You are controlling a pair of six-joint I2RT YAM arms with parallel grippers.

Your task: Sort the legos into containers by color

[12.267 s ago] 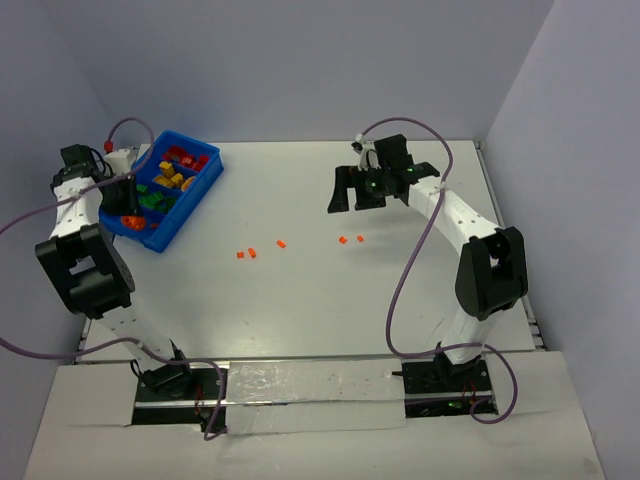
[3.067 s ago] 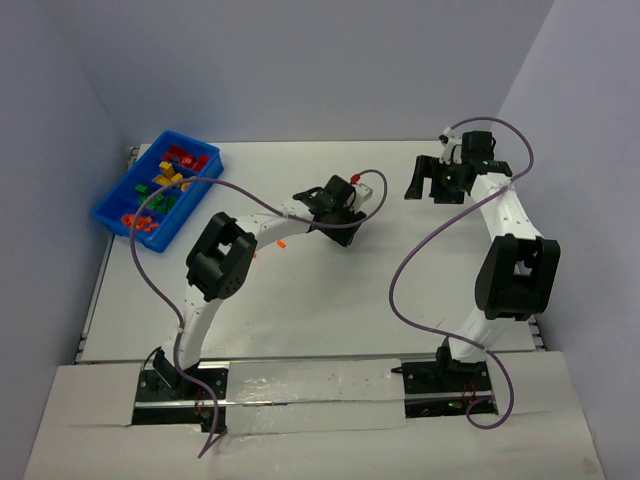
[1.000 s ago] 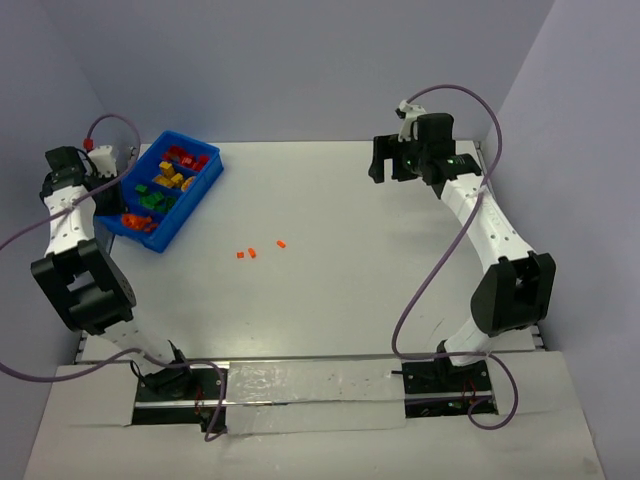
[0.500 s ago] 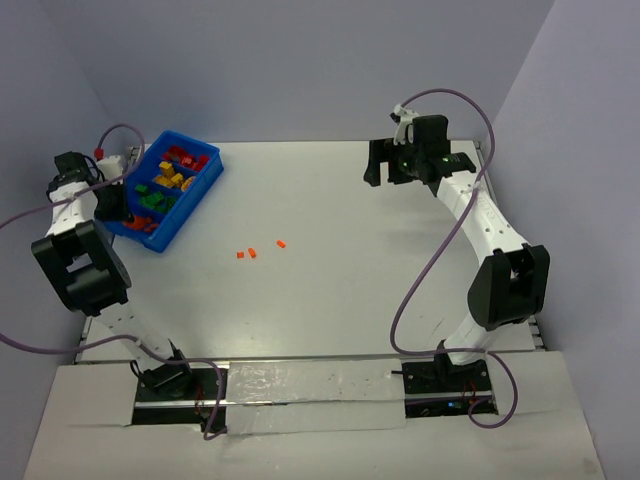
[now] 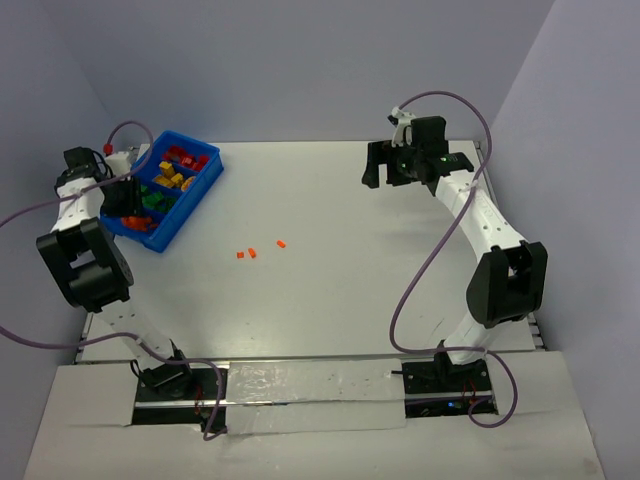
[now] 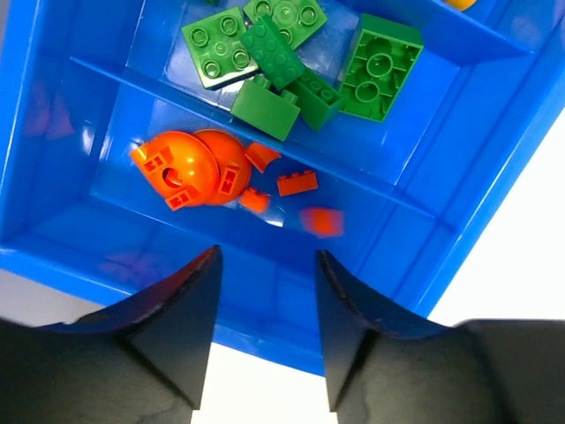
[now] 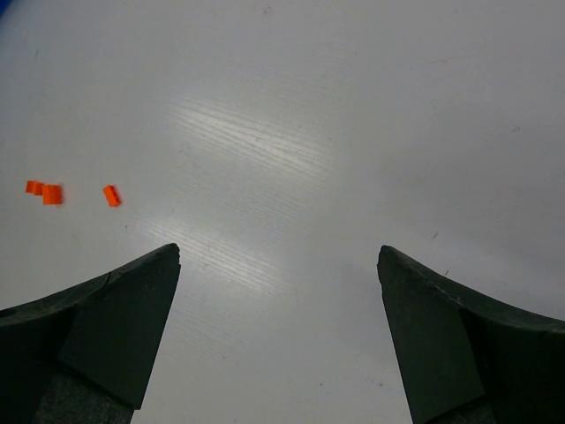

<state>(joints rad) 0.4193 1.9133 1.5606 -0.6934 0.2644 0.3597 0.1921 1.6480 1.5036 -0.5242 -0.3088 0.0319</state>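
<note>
The blue bin (image 5: 193, 208) sits at the far left of the table, holding red, yellow, green and orange legos in separate compartments. My left gripper (image 5: 128, 200) hovers over its near end. In the left wrist view that gripper (image 6: 267, 258) is open and empty above the bin (image 6: 53, 221). Below it lie orange rounded pieces (image 6: 190, 168), small orange bits (image 6: 297, 183) and one blurred orange bit (image 6: 322, 221). Green bricks (image 6: 380, 75) fill the compartment beyond. Three orange bits (image 5: 253, 252) lie on the table. My right gripper (image 5: 383, 178) hangs open, far right of them.
In the right wrist view the open right gripper (image 7: 278, 254) looks down on bare white table, with the three orange bits (image 7: 53, 193) off at the left edge. Grey walls close the table at the back and on both sides.
My left gripper swung in over the bin's near compartment and opened, and an orange bit has left it. The right arm has edged slightly left.
</note>
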